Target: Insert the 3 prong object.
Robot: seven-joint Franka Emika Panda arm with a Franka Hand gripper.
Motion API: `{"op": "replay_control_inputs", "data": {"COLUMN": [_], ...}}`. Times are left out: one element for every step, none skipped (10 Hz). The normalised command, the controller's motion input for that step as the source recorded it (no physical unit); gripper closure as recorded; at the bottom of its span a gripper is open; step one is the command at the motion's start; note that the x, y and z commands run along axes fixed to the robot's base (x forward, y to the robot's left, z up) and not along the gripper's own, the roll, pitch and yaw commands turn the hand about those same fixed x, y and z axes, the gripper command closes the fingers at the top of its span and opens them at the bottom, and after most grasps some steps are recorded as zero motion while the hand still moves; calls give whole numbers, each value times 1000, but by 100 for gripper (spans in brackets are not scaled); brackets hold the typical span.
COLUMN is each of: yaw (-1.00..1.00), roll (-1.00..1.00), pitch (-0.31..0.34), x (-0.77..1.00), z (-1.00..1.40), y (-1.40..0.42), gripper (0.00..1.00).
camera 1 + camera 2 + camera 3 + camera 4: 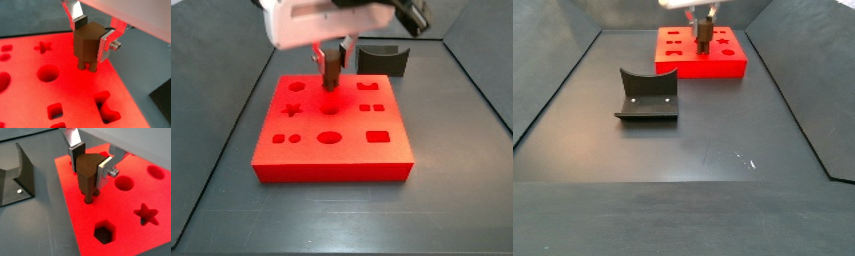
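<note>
- Standing on the dark floor [673, 180] at the left in a side view was the fixture [647, 97], a dark L-shaped bracket on its base plate, well apart from the red block [700, 62] farther back.
- Showing in a wrist view too, the fixture [19, 174] sat just beside the red block [127, 208] without touching it.
- Hanging over the block near its top face was the gripper [91, 36], also seen in a wrist view [89, 163] and from the side [334, 55].
- Its silver fingers [107, 42] were clamped on the 3 prong object [85, 46], a dark brown piece held upright between the pads.
- The prongs pointed down and met, or nearly met, the red surface in both wrist views [89, 180]; whether they had entered a hole could not be told.
- Cut-outs in the block included a star hole [147, 213], a round hole [47, 74] and a hexagonal hole [103, 232].
</note>
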Motion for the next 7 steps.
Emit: {"op": "replay_control_inputs", "data": {"yaw": [-211, -343, -389, -360, -274, 0, 0], "roll": [21, -107, -147, -153, -164, 0, 0], "pitch": [209, 317, 346, 353, 363, 6, 0], "x": [111, 77, 14, 11, 34, 0, -31], "z": [-660, -489, -411, -394, -351, 0, -54], "y": [0, 6, 0, 0, 0, 0, 0], "gripper": [100, 100, 100, 100, 100, 100, 100]}}
